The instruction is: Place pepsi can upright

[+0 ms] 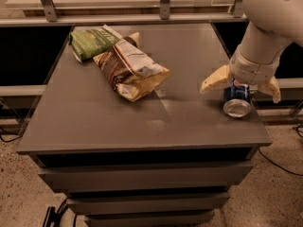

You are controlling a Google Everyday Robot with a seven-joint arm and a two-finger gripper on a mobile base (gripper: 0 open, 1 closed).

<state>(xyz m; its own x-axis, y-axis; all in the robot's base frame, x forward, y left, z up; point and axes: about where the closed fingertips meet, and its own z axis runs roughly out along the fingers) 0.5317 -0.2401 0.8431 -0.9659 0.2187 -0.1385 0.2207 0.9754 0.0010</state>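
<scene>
The pepsi can (236, 101) is dark blue with a silver end facing the camera. It sits near the table's right front edge, tipped toward the camera rather than upright. My gripper (244, 85) hangs right over it on the white arm. Its two cream fingers (215, 80) are spread wide, one on each side of the can and wider than it. They do not clamp the can. The top of the can is hidden under the wrist.
A brown and white chip bag (130, 69) lies in the middle left of the grey table (118, 122). A green chip bag (92, 41) lies behind it at the back left. A metal rail runs along the back. Drawers sit below the tabletop.
</scene>
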